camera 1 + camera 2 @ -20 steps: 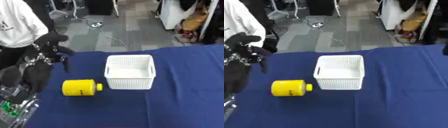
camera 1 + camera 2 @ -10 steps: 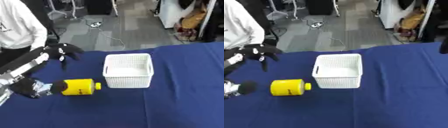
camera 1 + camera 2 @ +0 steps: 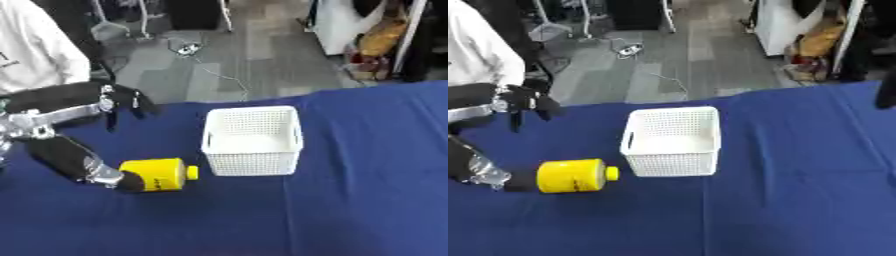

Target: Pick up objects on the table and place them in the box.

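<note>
Your yellow plastic canister with its short yellow neck lies on its side on the dark blue tablecloth, just left of the white perforated plastic box, neck pointing toward the box. Your left hand is open above the table near the canister's base end. The fingers are dark and blurred; they are not wrapped round it, but I cannot tell whether any of them is pressed against it. Fingers of the same hand hang above the cloth to the rear left, drooping open, holding nothing. Your right hand is not clearly visible.

The risk is rolling. The canister is round and lying flat, so a push on its end could send it sliding into the box wall and shove the light box away. If you lift from the base alone, it may tip out.
</note>
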`<act>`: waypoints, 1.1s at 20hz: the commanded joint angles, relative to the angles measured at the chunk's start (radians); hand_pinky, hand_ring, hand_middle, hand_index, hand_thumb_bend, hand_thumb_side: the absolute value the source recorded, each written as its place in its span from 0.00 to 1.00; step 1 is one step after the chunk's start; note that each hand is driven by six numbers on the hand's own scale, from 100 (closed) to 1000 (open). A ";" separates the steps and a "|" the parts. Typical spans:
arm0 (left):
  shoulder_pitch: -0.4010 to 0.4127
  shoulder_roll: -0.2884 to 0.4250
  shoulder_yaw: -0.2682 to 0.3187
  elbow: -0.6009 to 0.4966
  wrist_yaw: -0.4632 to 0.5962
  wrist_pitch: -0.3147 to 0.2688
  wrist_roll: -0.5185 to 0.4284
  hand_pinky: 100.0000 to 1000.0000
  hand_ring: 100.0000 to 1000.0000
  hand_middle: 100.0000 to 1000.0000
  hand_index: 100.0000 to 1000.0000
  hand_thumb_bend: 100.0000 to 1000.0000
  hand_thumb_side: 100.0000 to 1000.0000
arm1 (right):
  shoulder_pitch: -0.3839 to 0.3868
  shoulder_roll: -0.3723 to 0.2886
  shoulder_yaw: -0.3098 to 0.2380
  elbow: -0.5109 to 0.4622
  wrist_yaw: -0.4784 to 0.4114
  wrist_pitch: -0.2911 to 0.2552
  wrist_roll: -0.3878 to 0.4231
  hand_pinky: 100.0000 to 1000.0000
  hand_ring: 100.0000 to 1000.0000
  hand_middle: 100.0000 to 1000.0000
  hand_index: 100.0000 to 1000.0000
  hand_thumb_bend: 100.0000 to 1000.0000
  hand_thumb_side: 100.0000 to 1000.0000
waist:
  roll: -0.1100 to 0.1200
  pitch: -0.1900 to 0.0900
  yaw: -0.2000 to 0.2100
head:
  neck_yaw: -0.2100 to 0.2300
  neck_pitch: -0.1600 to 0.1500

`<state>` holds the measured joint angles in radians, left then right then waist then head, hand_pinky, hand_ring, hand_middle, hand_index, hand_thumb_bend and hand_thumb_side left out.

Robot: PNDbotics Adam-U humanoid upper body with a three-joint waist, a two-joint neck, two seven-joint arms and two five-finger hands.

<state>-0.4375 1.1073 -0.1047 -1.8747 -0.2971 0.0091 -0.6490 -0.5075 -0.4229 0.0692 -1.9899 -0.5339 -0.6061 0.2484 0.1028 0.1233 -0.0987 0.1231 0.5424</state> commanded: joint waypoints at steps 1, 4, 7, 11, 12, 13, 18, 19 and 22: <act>-0.048 0.050 -0.010 0.062 -0.070 0.002 -0.072 0.54 0.76 0.84 0.91 0.79 0.63 | -0.010 -0.018 -0.001 -0.010 -0.004 0.003 0.005 0.29 0.36 0.54 0.74 0.00 1.00 | -0.003 -0.014 -0.003 | 0.012 -0.003; -0.098 0.036 -0.032 0.140 -0.123 0.004 -0.154 0.63 0.83 0.91 0.93 0.80 0.64 | -0.009 -0.019 0.001 -0.010 -0.005 0.005 0.008 0.29 0.36 0.54 0.75 0.00 1.00 | -0.002 -0.013 -0.006 | 0.013 -0.011; -0.150 0.013 -0.053 0.226 -0.167 0.019 -0.242 0.68 0.86 0.95 0.95 0.81 0.65 | -0.010 -0.018 0.002 -0.010 -0.007 0.006 0.011 0.29 0.36 0.54 0.75 0.00 1.00 | -0.003 -0.010 -0.009 | 0.013 -0.016; -0.196 -0.019 -0.090 0.332 -0.220 0.013 -0.257 0.68 0.87 0.96 0.96 0.82 0.64 | -0.013 -0.017 0.002 -0.010 -0.007 0.008 0.014 0.29 0.36 0.54 0.75 0.00 1.00 | -0.004 -0.003 -0.012 | 0.018 -0.015; -0.207 -0.031 -0.096 0.363 -0.226 0.010 -0.258 0.69 0.87 0.96 0.96 0.82 0.63 | -0.014 -0.016 0.002 -0.010 -0.007 0.008 0.014 0.29 0.37 0.54 0.75 0.00 1.00 | -0.005 -0.001 -0.013 | 0.018 -0.015; -0.217 -0.041 -0.103 0.393 -0.234 0.007 -0.258 0.69 0.87 0.96 0.96 0.83 0.63 | -0.015 -0.016 0.001 -0.010 -0.008 0.008 0.014 0.29 0.37 0.54 0.75 0.00 1.00 | -0.006 0.001 -0.014 | 0.018 -0.016; -0.267 -0.076 -0.120 0.507 -0.283 -0.039 -0.258 0.70 0.88 0.95 0.95 0.85 0.62 | -0.018 -0.011 -0.002 -0.010 -0.008 0.006 0.013 0.29 0.37 0.55 0.75 0.00 1.00 | -0.012 0.010 -0.018 | 0.016 -0.018; -0.275 -0.082 -0.123 0.521 -0.292 -0.050 -0.258 0.69 0.87 0.94 0.94 0.85 0.61 | -0.019 -0.010 -0.002 -0.010 -0.008 0.006 0.013 0.30 0.37 0.55 0.75 0.00 1.00 | -0.013 0.012 -0.019 | 0.017 -0.019; -0.296 -0.096 -0.135 0.546 -0.318 -0.083 -0.258 0.68 0.84 0.89 0.93 0.84 0.59 | -0.021 -0.007 -0.003 -0.010 -0.008 0.007 0.013 0.30 0.37 0.55 0.75 0.00 1.00 | -0.015 0.016 -0.023 | 0.021 -0.022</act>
<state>-0.7146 0.9908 -0.2434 -1.3357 -0.6007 -0.0591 -0.9066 -0.5098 -0.4218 0.0713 -1.9900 -0.5390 -0.5997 0.2591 0.0910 0.1506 -0.1222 0.1328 0.5323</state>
